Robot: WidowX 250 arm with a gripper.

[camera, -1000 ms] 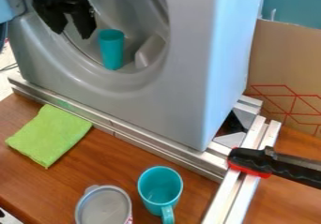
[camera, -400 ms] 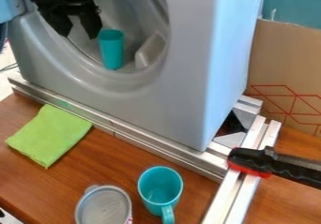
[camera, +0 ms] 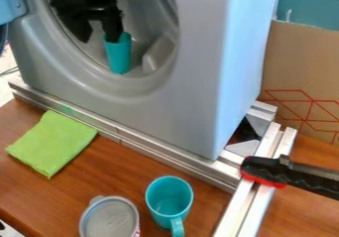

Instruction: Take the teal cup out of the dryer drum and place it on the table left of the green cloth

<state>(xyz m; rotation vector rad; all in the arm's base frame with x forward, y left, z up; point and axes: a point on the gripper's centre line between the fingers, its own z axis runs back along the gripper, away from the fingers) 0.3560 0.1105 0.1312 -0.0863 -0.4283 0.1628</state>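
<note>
Grey washing machine point(camera: 165, 99): on metal rails point(camera: 149, 151) over the wooden tabletop point(camera: 198, 189). My gripper point(camera: 100, 38): at its round opening, jaws open, one tip overlapping the teal cup's rim; contact unclear. Green cloth point(camera: 51, 143): tabletop, left. Teal mug point(camera: 168, 201): front, beside a grey-lidded container point(camera: 110, 221). Teal cup point(camera: 118, 56): upright inside the opening.

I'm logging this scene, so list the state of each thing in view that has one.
Gripper: open, fingers apart, one overlapping the teal cup's rim in view; contact unclear.
Teal cup: upright inside the grey machine.
Grey machine: front opening uncovered.
Green cloth: folded, lying flat.
Teal mug: upright, open-topped, looks empty.
Grey-topped container: upright, looks lidded.
</note>
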